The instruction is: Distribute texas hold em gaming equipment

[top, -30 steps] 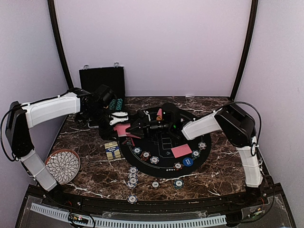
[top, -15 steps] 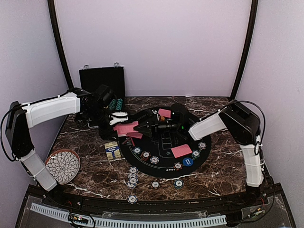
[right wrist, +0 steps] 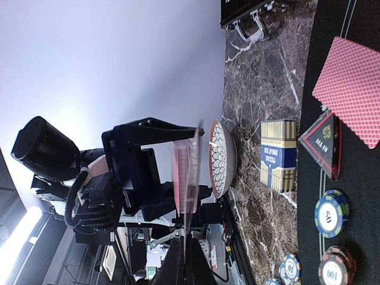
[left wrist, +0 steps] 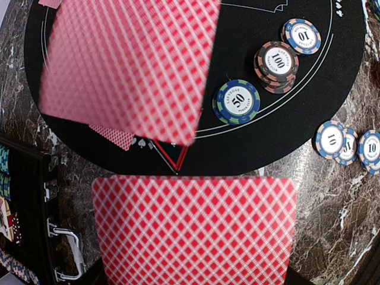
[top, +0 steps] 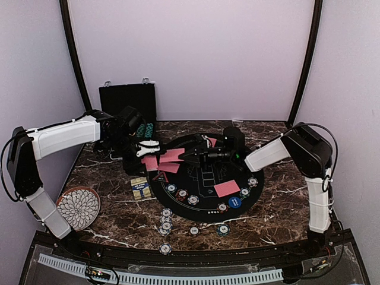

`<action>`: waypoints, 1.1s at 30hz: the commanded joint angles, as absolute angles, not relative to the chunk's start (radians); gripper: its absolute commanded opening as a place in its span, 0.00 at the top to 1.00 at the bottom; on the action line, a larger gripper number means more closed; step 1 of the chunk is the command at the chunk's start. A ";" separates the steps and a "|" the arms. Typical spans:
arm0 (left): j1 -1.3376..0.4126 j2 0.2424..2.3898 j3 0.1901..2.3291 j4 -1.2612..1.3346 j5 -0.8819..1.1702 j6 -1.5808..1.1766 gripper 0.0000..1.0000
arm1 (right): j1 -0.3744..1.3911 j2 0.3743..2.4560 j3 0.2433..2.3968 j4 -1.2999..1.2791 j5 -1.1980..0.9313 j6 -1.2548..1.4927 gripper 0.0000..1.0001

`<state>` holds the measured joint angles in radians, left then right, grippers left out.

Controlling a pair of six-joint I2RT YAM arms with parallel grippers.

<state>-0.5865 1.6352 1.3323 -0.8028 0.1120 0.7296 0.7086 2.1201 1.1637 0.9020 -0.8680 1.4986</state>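
Gripping red-backed deck (left wrist: 193, 228): left tool (top: 148, 147); right tool (top: 189, 155) pinching single card (right wrist: 189, 175) edge-on.

Left gripper (top: 155, 155) holds red-backed cards (top: 149, 162) over the round black mat (top: 202, 196); right gripper (top: 187, 155) pinches one card (top: 172, 155).

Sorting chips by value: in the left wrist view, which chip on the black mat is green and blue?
The 50 chip, lying stacked at the mat's inner ring. The 100 stack beside it is salmon and black; the 10 chip is salmon and blue.
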 commanded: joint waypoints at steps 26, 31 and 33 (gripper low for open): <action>-0.582 1.578 1.319 -0.828 0.112 0.731 1.00 | 0.724 2.348 1.560 0.368 -0.740 1.139 1.00; -0.583 1.579 1.320 -0.828 0.112 0.730 1.00 | 0.724 2.384 1.624 0.284 -0.710 1.088 1.00; -0.582 1.581 1.323 -0.827 0.112 0.730 1.00 | 0.724 2.394 1.642 0.265 -0.703 1.080 1.00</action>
<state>-0.5865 1.6173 1.3193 -0.8104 0.1097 0.7292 0.7197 2.3672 1.5871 0.3267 -0.7376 1.1362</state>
